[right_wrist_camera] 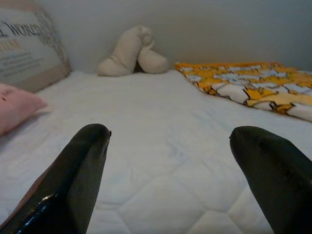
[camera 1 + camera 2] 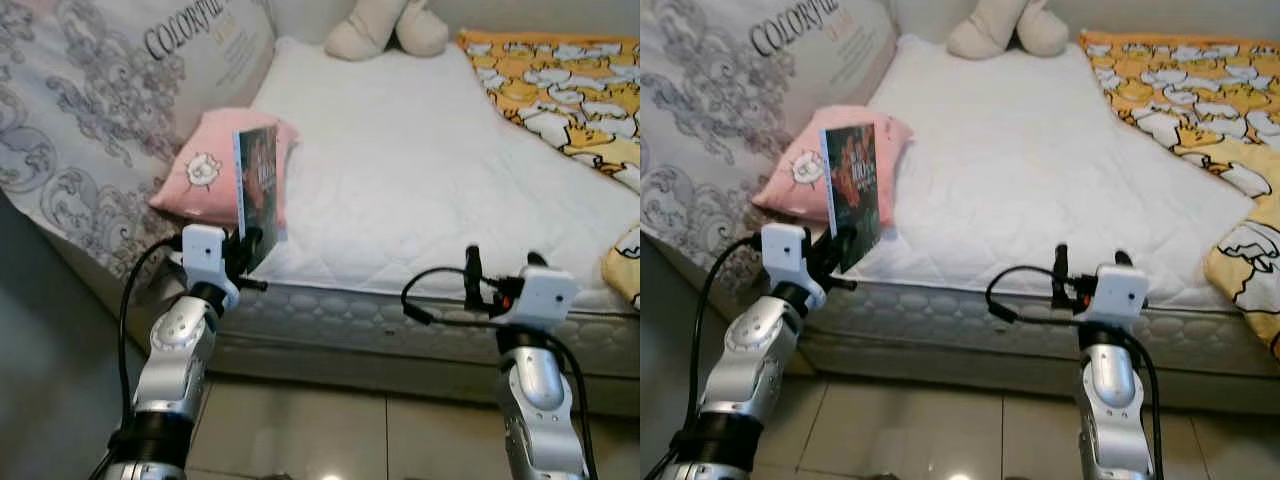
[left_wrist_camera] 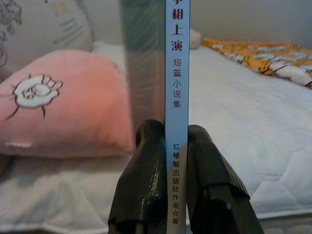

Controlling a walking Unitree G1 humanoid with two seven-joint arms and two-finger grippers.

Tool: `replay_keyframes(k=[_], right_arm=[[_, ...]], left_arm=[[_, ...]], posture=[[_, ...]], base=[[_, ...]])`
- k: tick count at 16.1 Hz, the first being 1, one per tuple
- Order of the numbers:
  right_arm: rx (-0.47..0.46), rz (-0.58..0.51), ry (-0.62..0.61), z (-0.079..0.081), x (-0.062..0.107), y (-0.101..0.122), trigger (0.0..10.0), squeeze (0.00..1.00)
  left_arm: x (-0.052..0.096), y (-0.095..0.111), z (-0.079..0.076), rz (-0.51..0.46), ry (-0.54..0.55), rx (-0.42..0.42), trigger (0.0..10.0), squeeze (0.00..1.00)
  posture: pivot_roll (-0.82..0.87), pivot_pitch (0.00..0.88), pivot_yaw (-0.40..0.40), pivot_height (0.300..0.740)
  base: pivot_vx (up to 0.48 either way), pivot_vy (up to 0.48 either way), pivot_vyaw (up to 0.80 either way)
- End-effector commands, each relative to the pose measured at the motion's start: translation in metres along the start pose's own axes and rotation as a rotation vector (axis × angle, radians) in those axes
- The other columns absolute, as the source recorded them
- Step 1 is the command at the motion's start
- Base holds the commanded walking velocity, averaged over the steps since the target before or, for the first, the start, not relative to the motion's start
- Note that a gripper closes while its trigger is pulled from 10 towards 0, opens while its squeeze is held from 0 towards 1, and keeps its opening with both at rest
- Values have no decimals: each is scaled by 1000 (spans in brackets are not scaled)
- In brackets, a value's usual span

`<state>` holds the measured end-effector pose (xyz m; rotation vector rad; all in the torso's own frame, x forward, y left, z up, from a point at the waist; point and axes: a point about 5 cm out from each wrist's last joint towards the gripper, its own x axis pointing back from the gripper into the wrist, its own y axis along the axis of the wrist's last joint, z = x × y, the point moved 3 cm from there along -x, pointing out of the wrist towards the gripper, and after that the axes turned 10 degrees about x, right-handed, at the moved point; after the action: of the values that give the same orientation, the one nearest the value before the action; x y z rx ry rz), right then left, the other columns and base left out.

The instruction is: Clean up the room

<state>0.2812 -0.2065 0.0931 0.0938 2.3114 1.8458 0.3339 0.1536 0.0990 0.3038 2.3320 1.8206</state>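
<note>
Left claw point(image 2: 247, 247) clenched on upright paperback book point(image 2: 260, 180) by its lower spine, above bed point(image 2: 420, 190) edge beside pink pillow point(image 2: 205, 170) | book: light, stiff, probably slippery-covered; spine grip suits | right claw point(image 1: 170, 165) released, empty, over mattress edge

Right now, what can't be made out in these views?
- Book front title: too small in the eye views; the left wrist view shows just its spine, gripped by the left gripper.
- Plush toy: top cut off by the eye views' upper edge.
- Yellow blanket: runs off the right edge.
- Pink pillow: partly behind the book.
</note>
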Motion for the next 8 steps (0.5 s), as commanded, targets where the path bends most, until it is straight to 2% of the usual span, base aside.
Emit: replay_keyframes(k=[1,8], right_arm=[[9,-5,2,1,-3,3,10000,0],[27,1,71,13,-6,-1,10000,0]], left_arm=[[-7,22,-6,-71,-52,-29,10000,0],[-11,19,-8,-52,-72,-22,10000,0]], posture=[[-121,0,63,740],[-122,0,64,740]], base=[[480,0,0],[480,0,0]])
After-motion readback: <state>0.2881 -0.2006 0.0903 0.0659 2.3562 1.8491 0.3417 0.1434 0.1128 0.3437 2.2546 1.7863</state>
